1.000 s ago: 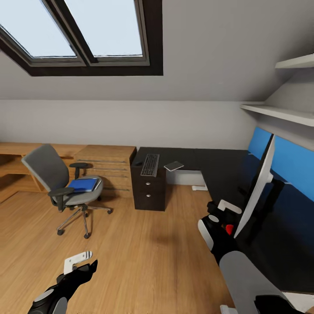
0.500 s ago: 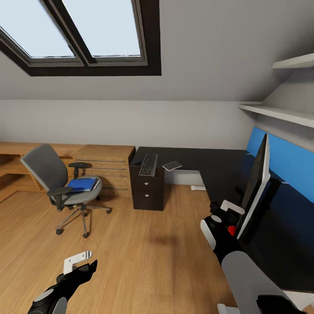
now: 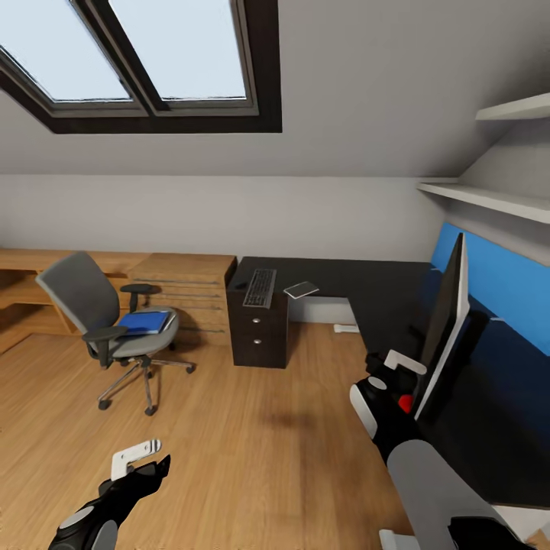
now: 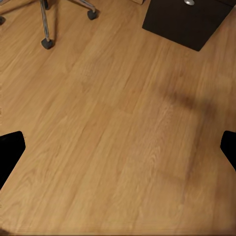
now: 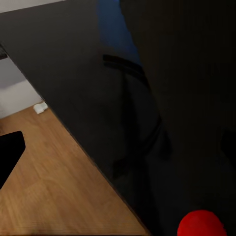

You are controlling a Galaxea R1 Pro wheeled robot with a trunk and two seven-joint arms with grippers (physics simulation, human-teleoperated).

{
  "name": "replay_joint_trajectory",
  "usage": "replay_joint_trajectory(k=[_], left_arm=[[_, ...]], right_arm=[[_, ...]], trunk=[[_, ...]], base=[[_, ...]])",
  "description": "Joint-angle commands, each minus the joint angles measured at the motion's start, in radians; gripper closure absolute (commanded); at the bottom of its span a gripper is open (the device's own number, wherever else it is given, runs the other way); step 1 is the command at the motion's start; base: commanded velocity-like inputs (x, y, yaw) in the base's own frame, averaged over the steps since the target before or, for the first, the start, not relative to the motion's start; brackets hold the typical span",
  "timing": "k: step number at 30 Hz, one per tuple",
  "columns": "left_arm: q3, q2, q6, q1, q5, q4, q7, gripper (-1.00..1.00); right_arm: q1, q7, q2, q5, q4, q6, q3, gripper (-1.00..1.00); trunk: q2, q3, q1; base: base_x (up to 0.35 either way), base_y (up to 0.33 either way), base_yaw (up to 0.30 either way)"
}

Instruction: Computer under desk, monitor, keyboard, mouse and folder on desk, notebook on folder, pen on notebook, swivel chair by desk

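Note:
The monitor [image 3: 447, 321] stands upright and nearly edge-on on the right wing of the black desk [image 3: 344, 279]. My right gripper [image 3: 393, 370] is low beside the monitor's near edge, open, fingertip [image 5: 10, 152] over the desk edge. The keyboard [image 3: 260, 288] and the grey notebook [image 3: 301, 289] lie on the desk's far end above the drawer unit [image 3: 260, 336]. The blue folder [image 3: 145, 322] rests on the swivel chair [image 3: 72, 294] at the left. My left gripper [image 3: 141, 458] hangs open over the wood floor [image 4: 118, 128]. Computer and pen are out of view.
Light-wood cabinets [image 3: 187, 286] stand between chair and desk. A small white object [image 3: 347, 329] lies on the floor under the desk. A red ball [image 5: 201, 223] sits near my right wrist. Shelves [image 3: 489, 198] hang above the desk; the chair's castor [image 4: 46, 43] is nearby.
The monitor has turned to show more of its dark screen side. The view shifted slightly. Both grippers have kept their places.

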Motion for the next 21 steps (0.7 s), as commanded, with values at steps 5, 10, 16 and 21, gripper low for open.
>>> replay_joint_trajectory(k=[5,10,16,21], left_arm=[[-0.001,0.0,0.004,0.0,0.011,-0.001,0.008,-1.0],[-0.003,-0.001,0.004,0.0,0.012,-0.001,0.008,-1.0],[-0.004,-0.001,0.004,0.0,0.012,-0.001,0.008,-1.0],[-0.003,0.0,0.004,0.0,0.013,0.0,0.009,-1.0]], right_arm=[[-0.001,0.005,0.003,-0.005,-0.001,-0.007,0.005,-1.0],[-0.001,0.021,0.012,-0.002,-0.001,-0.01,0.102,-1.0],[-0.001,0.024,0.03,-0.002,-0.001,-0.012,0.222,-1.0],[-0.001,0.024,0.035,-0.003,0.0,-0.011,0.25,-1.0]], trunk=[[-0.001,-0.001,0.0],[-0.001,-0.001,0.0],[-0.001,-0.001,0.0],[-0.001,-0.001,0.0]], base=[[-0.214,0.185,0.0],[-0.248,0.225,0.0],[-0.179,0.217,0.0],[-0.26,0.105,0.0]])
